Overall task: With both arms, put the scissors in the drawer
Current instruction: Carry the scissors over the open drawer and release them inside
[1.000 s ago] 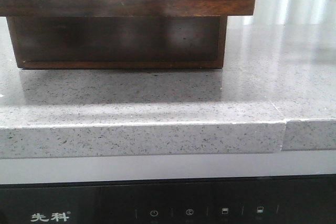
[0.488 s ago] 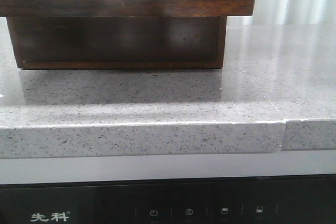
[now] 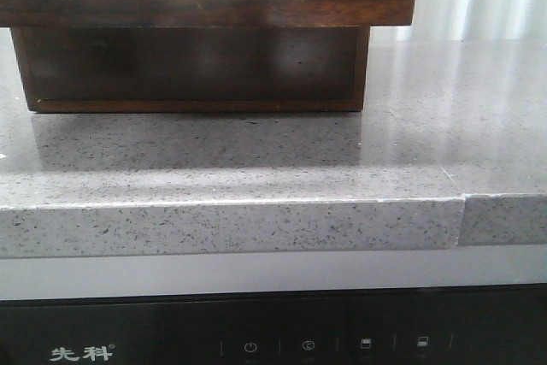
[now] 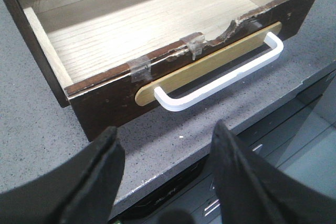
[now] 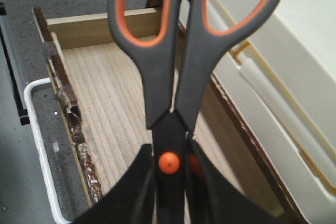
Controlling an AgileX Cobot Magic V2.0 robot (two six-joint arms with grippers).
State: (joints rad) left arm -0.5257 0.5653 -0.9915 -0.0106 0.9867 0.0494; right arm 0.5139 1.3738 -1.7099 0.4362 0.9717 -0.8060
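Two arms, drawer (image 4: 131, 30) pulled open.
Right jaws grip scissors (image 5: 173, 66) by blades over drawer; lower before releasing. Left jaws wide, empty.

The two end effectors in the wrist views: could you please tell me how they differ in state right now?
The left end effector is open and holds nothing, while the right end effector is shut on the scissors near their pivot. The left one hovers in front of the open drawer, facing its white handle; the right one hangs above the drawer's bare wooden interior, scissor handles pointing away from it. Both have dark fingers and are aimed at the same drawer.
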